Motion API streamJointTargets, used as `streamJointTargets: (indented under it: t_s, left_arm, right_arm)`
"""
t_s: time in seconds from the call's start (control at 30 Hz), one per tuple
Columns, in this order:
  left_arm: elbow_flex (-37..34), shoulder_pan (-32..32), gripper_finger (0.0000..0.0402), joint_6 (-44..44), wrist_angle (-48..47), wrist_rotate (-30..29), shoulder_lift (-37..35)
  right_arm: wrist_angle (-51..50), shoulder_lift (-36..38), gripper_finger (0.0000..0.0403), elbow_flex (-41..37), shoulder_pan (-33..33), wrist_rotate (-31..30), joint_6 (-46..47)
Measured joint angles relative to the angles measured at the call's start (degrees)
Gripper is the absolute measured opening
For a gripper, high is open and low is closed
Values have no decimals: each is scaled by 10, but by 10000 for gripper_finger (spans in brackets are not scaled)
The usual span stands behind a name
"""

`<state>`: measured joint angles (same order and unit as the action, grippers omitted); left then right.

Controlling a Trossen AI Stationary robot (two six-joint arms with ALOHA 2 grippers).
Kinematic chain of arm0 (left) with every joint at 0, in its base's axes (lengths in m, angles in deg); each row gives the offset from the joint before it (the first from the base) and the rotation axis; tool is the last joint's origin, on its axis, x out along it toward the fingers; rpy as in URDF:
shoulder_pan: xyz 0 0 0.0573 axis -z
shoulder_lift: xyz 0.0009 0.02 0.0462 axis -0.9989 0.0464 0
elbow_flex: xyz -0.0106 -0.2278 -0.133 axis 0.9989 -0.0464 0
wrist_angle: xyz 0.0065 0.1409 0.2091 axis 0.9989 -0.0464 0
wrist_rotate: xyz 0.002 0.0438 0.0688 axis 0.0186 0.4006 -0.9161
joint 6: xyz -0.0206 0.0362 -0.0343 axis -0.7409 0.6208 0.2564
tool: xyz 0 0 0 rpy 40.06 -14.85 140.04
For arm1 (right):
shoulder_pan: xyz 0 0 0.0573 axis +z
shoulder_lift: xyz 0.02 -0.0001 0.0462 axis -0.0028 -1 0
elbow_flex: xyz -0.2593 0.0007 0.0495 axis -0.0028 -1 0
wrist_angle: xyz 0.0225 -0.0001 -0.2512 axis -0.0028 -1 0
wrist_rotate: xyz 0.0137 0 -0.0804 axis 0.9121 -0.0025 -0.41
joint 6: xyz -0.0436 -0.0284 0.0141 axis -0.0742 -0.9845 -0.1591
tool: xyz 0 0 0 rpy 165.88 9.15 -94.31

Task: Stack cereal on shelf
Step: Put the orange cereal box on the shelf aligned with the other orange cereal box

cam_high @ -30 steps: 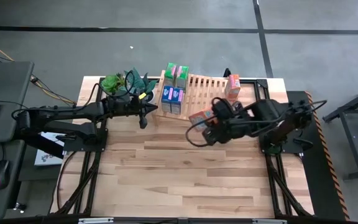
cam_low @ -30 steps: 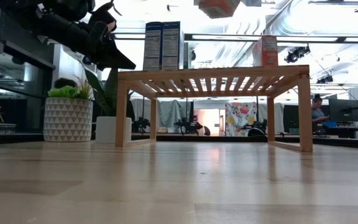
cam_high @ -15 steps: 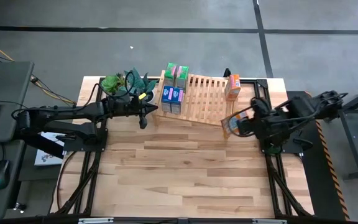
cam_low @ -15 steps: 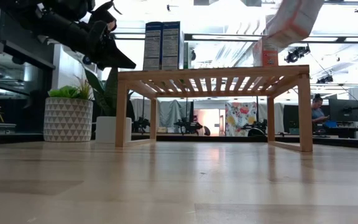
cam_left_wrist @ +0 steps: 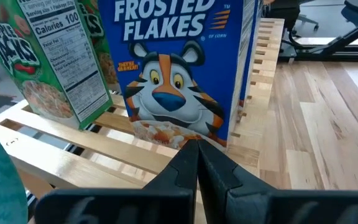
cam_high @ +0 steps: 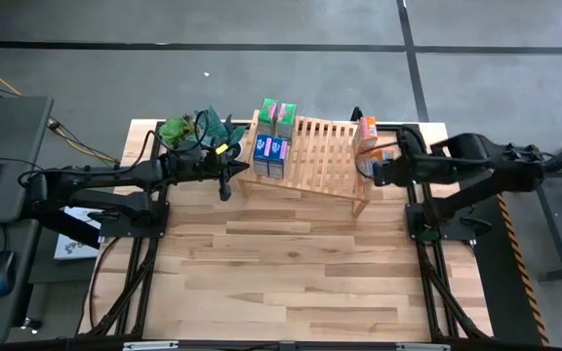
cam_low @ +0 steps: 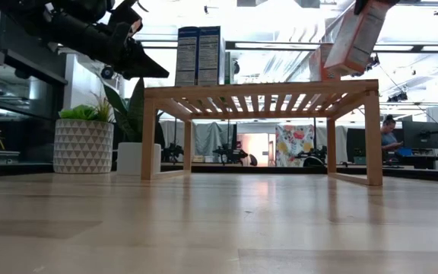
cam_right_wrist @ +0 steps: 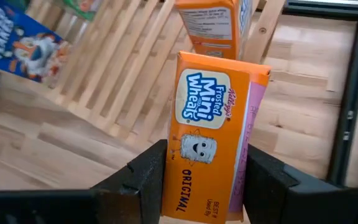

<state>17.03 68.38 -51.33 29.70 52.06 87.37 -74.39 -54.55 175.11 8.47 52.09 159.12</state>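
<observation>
While right end effector is clamping orange cereal box above shelf right end, I am noting second orange box just beyond. Long axis tilting. Left end effector clenched, empty, facing blue box.

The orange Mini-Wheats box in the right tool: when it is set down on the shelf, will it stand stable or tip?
The orange box is tall and narrow, so it probably tips easily. The shelf is slatted, so an edge might catch. It looks like light, stiff cardboard.
</observation>
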Motion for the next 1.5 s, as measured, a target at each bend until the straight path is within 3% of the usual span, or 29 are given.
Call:
streamJointTargets:
  t_s: [0.23,0.5,1.5]
  left_arm:
    - [0,0,0,0,0,0,0]
    - [0,0,0,-2,-2,0,0]
    - [0,0,0,-2,-8,0,0]
  right_arm:
    - [0,-25,165,4,-65,53,-65]
    - [0,-46,165,4,-113,64,-105]
    - [11,-49,165,0,-117,45,-91]
